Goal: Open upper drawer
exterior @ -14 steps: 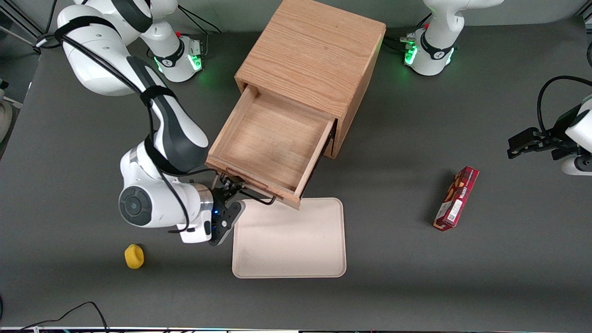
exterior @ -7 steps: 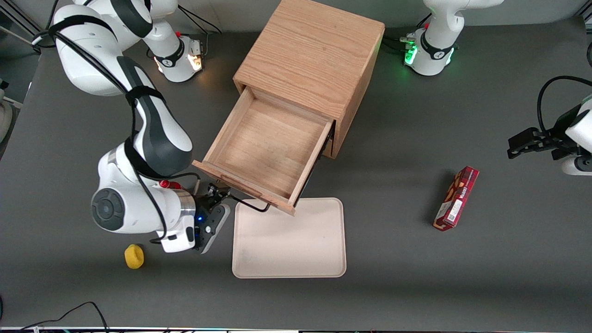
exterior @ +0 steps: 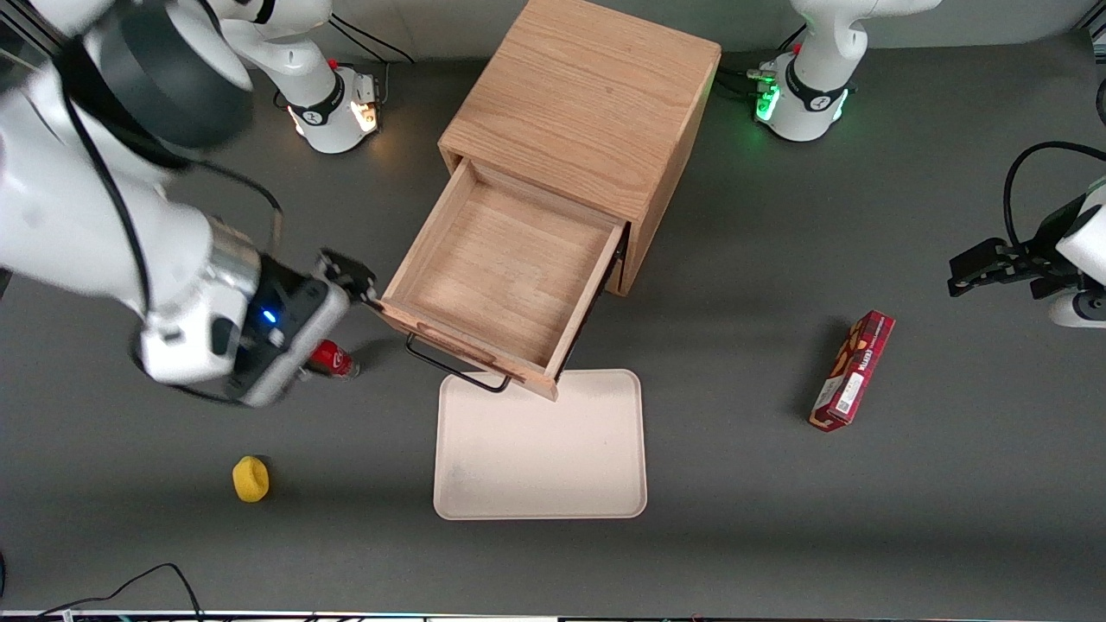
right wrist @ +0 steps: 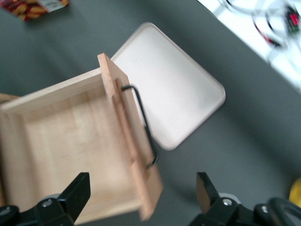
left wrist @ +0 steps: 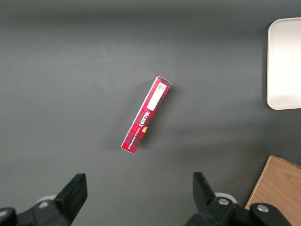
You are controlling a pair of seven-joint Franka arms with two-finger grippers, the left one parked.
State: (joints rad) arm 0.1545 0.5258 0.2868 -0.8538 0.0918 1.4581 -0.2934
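Front cam, clock read on that view. Small yellow lump point(exterior: 251, 479) sits alone on the dark table point(exterior: 734, 536) at the working arm's end, about 9 o'clock from the near part of the tray. The gripper point(exterior: 350, 278) hangs just off the corner of the upper drawer point(exterior: 505, 276), at roughly 9 o'clock from the drawer box. Its fingers are spread wide with nothing between them; the wrist cam confirms the gripper point(right wrist: 142, 188) is off the handle, above the drawer front. A red bottle point(exterior: 333, 359) lies on the table under the wrist, at 8 o'clock from that drawer corner. The upper drawer point(right wrist: 70, 146) is pulled well out of the oak cabinet point(exterior: 587, 95), with bare wood inside. Its black bar handle point(exterior: 454, 370) faces the front cam, untouched. The handle point(right wrist: 143, 127) overhangs the edge of the cream tray point(exterior: 540, 458), which lies flat at 6 o'clock from the drawer, nearer the front cam. The tray point(right wrist: 174, 89) carries nothing. The red snack box point(exterior: 853, 370) lies at 3 o'clock from the tray, well apart, toward the parked arm's end; the left wrist cam shows the same box point(left wrist: 146, 115) flat on the table.
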